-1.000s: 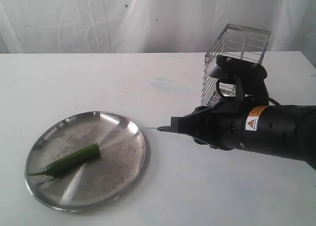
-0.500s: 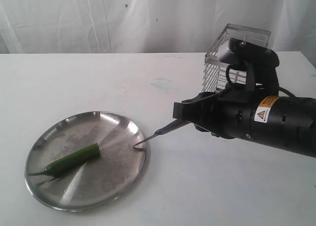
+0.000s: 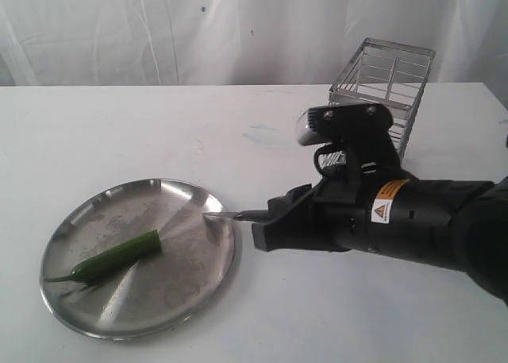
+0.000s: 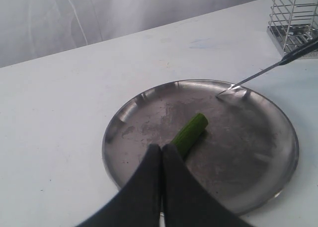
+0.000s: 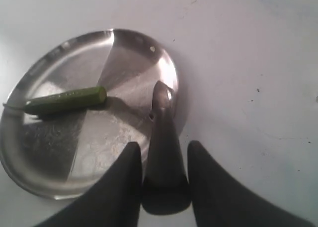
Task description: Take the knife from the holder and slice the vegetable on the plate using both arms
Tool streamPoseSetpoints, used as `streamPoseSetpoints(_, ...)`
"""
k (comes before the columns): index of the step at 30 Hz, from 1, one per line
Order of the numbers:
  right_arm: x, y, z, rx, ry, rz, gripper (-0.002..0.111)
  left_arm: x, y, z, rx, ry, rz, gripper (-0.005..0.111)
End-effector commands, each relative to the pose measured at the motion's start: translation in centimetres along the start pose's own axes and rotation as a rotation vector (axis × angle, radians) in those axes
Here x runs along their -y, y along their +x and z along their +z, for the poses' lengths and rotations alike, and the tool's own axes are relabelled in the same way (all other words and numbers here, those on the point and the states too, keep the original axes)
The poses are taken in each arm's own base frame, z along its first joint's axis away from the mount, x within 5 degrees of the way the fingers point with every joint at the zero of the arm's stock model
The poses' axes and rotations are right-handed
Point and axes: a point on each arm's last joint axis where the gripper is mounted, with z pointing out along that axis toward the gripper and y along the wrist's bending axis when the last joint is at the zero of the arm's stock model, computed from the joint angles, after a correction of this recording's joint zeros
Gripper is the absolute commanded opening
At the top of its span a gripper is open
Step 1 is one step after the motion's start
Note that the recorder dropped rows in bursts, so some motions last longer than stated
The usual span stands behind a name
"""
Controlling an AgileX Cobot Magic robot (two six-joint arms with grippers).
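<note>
My right gripper [image 3: 274,224] is clamped on the black handle of the knife [image 3: 230,216], its jaws only partly closed because the handle fills the gap. I hold the blade low and nearly level, tip at the rim of the plate [image 3: 167,295] on the side facing the holder. From there the edge can sweep in across the pepper rather than stab at it.

The plate lies flat on the white table [image 3: 317,315]. The vegetable [image 3: 115,257] rests on the half of the plate away from the knife, blunt cut end toward the plate's middle.

My left gripper [image 4: 161,150] has its fingers pressed together on nothing, raised beside the plate and aimed toward it. I judge it is there to pin the pepper for the cut; it is not touching it.

Beyond the plate, past my knife arm, the holder [image 3: 389,73] stands with no knife in it.
</note>
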Motion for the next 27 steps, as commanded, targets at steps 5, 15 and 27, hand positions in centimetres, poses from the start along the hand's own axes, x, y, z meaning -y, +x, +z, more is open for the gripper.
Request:
streamPoseSetpoints(5,-1.2,2.0,1.8,-0.112,-0.027,-0.125,0.000,0.0,0.1,0.0,0.000,0.004,-0.007,0.000)
streamPoseSetpoints(15,-1.1,4.9,4.0,-0.299,-0.017,-0.196,0.000,0.0,0.1,0.0,0.000,0.004,-0.007,0.000)
streamPoseSetpoints(27,-0.9,6.3,5.6,-0.397,0.004,-0.134,0.003,0.0,0.1,0.0,0.000,0.004,-0.007,0.000)
